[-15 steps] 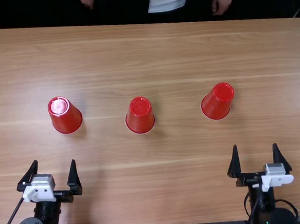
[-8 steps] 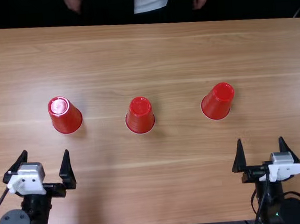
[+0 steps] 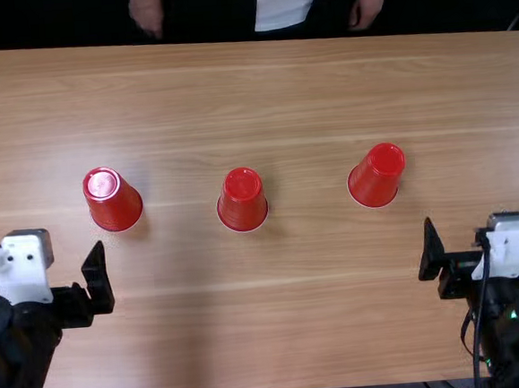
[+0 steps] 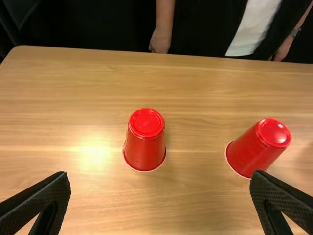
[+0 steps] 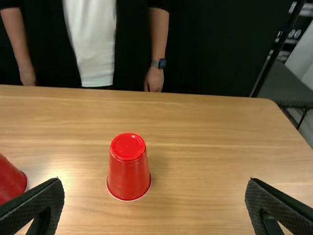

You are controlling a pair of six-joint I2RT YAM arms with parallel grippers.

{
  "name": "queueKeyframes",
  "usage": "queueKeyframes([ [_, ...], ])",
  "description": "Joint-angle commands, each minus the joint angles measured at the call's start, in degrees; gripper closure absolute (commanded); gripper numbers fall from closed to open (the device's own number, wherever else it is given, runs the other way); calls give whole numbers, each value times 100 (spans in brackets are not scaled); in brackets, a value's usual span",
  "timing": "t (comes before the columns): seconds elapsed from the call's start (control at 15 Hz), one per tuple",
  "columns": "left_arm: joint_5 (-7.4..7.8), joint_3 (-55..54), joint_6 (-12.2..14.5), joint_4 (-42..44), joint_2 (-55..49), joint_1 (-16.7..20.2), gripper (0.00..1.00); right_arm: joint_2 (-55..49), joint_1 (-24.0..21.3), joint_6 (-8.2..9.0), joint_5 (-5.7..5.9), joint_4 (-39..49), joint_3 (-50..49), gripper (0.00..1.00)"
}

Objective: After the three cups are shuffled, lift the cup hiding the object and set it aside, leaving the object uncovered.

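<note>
Three red plastic cups stand in a row across the middle of the wooden table (image 3: 260, 86), well apart from one another. The left cup (image 3: 112, 199), the middle cup (image 3: 242, 199) and the right cup (image 3: 377, 175) all rest mouth-down. Each has its closed base pointing up, its long axis upright and its pale rim flat on the wood. The middle cup sits slightly nearer the near edge than the other two.

The left gripper (image 4: 157, 178) hangs over the near left corner of the table, near and to the left of the left cup, touching nothing. Its two black fingers are spread wide, and in its wrist view the left cup lies ahead between them. The right gripper (image 5: 153, 183) hangs over the near right corner, near and to the right of the right cup. Its fingers are likewise spread wide apart and hold nothing, with the right cup ahead between them.
</note>
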Motion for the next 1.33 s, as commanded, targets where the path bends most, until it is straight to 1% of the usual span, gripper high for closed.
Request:
queueKeyframes([
  [0.0, -154, 670, 32, -275, 410, 41, 0, 420, -49, 216, 98, -316, 593, 0],
  [0.07, -218, 1013, 32, -550, 621, 41, 0, 719, -49, 216, 88, -696, 927, 0],
  [0.2, -239, 1672, 32, -1161, 1175, 41, 0, 1290, -49, 311, 98, -980, 1454, 0],
  [0.33, -312, 2252, 32, -1847, 1667, 41, 0, 1756, -23, 300, 88, -1402, 1823, 0],
  [0.47, -312, 2603, 32, -2269, 2063, 41, 0, 2266, -5, 269, 88, -1877, 2166, 0],
  [0.6, -312, 2718, 32, -2638, 2388, 41, 0, 2661, 12, 258, 66, -2193, 2509, 0],
  [0.73, -312, 2823, 32, -2817, 2616, 41, 0, 2987, 21, 237, 14, -2457, 2781, 0],
  [0.8, -312, 2858, 32, -2891, 2704, 33, 0, 3127, 30, 237, -50, -2541, 2878, 0],
  [0.93, -312, 2929, 32, -3007, 2915, 33, 0, 3444, 21, 237, -471, -2594, 3001, 0],
  [1.27, -312, 2999, 32, -3028, 3223, 24, 0, 4270, 12, 258, -493, -2457, 3194, 0],
])
